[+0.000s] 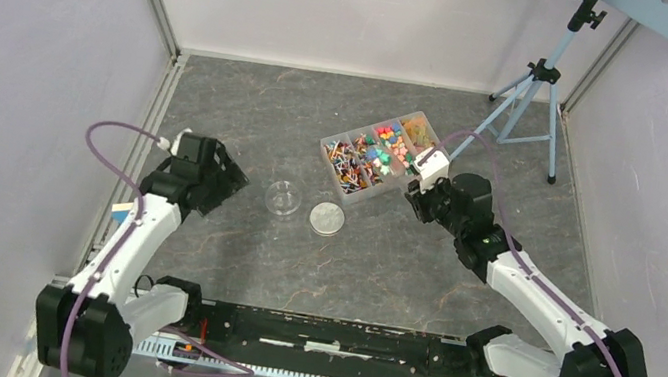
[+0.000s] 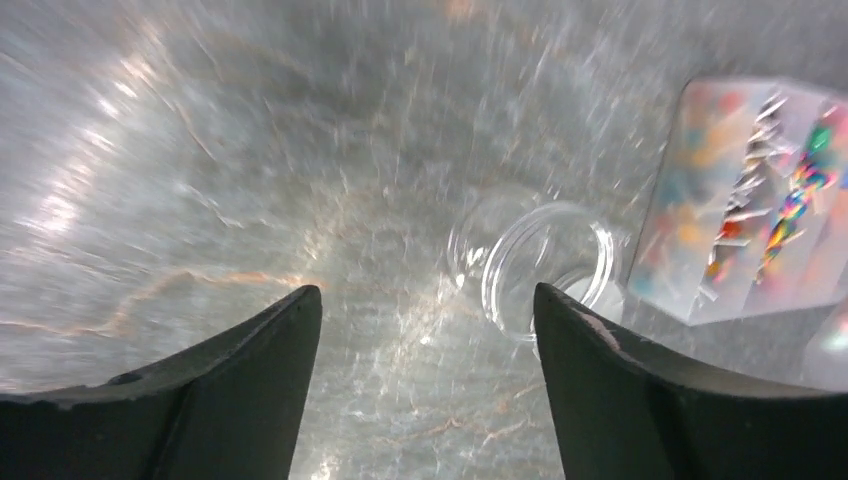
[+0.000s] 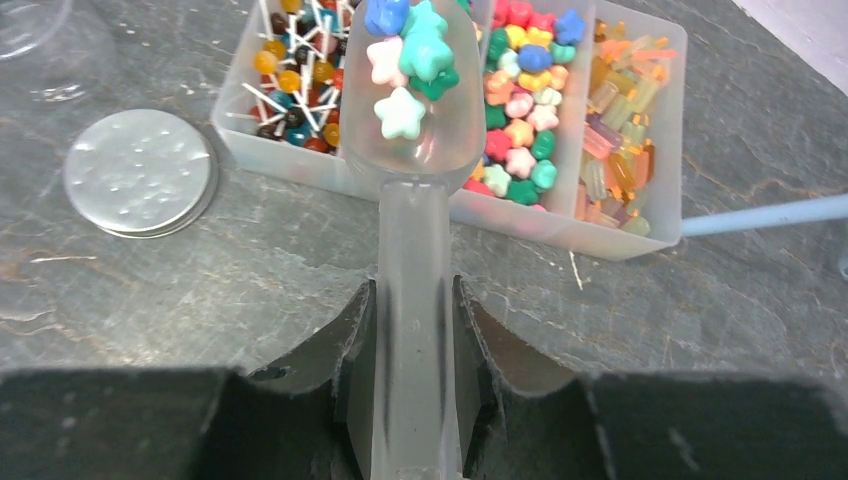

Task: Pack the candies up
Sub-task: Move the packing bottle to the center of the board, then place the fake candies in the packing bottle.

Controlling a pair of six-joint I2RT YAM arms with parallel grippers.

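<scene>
Now right gripper [image 3: 412, 300], clamping a clear plastic scoop [image 3: 412, 230] of star-shaped candies [image 3: 412, 55], must reach the clear round jar [image 1: 284, 198]; left gripper [image 2: 428, 300] gapes.

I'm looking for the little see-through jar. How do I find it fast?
Find the long plastic box full of colourful candies in the middle of the grey table. Off its left end, on the side nearer the arms, two small round things sit side by side. The jar is the left one, clear like glass, while its neighbour is a flat grey metal lid.
</scene>
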